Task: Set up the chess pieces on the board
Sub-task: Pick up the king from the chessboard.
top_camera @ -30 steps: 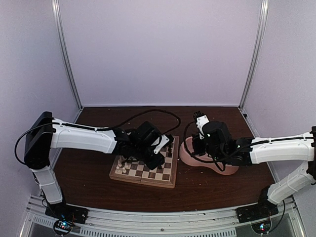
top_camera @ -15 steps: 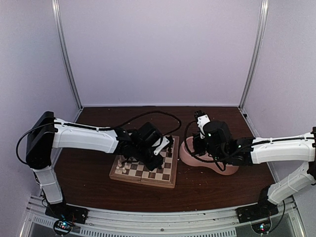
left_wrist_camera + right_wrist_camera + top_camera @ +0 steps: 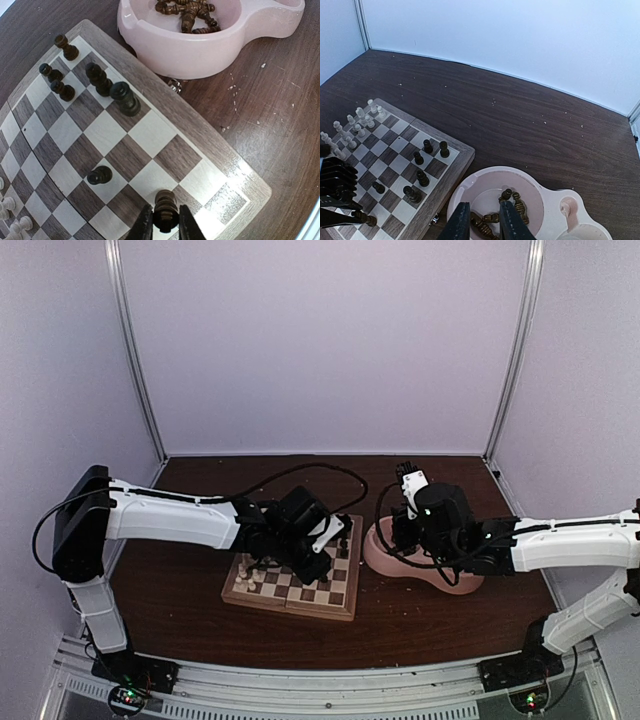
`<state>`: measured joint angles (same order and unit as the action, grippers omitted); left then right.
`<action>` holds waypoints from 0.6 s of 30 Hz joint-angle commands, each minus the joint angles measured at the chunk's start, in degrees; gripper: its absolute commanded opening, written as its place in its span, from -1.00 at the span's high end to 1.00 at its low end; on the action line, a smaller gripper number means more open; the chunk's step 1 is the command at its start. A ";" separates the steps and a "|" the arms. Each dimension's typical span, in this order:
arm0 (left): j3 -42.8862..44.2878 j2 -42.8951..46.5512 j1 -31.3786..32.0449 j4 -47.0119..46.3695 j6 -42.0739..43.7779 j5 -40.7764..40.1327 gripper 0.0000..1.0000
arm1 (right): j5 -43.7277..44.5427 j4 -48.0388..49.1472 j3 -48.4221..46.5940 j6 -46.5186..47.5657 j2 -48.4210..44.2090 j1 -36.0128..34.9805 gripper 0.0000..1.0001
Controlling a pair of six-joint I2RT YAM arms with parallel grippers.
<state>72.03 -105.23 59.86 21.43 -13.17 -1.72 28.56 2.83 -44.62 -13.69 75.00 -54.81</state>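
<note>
Dark brown chess piece [image 3: 165,206] upright, top toward the wrist, pinched in left gripper [image 3: 165,225]; left arm [image 3: 170,517] stretched low over board [image 3: 207,150]. Right gripper [image 3: 482,225] narrowly parted, empty, pink bowl [image 3: 492,174] beneath.

a robot lab enclosure: blank white wall panels [image 3: 320,350], metal corner posts [image 3: 139,360], dark table [image 3: 180,610], mounting rail [image 3: 320,685]

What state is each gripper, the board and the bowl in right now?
left gripper, shut on a dark piece, held upright.
right gripper, open, empty, above the pink bowl.
board, lying flat, partly set.
placed dark pieces, six standing upright.
cream pieces, standing along the left edge.
loose dark pieces, lying in the pink bowl.
</note>
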 commanded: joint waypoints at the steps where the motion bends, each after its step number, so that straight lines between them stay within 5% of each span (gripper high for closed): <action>1: 1.87 -0.64 0.35 -0.67 -0.07 0.46 0.65 | 1.30 0.46 0.48 -0.38 -1.17 0.29 0.54; 18: 6.19 -1.80 0.35 -2.68 2.05 -1.80 0.67 | 1.84 1.03 0.41 -0.28 -0.73 0.30 0.53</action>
<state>76.16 -106.08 59.86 20.91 -12.16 -2.33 28.64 2.85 -44.62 -13.72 75.00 -54.81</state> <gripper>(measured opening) 0.170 0.234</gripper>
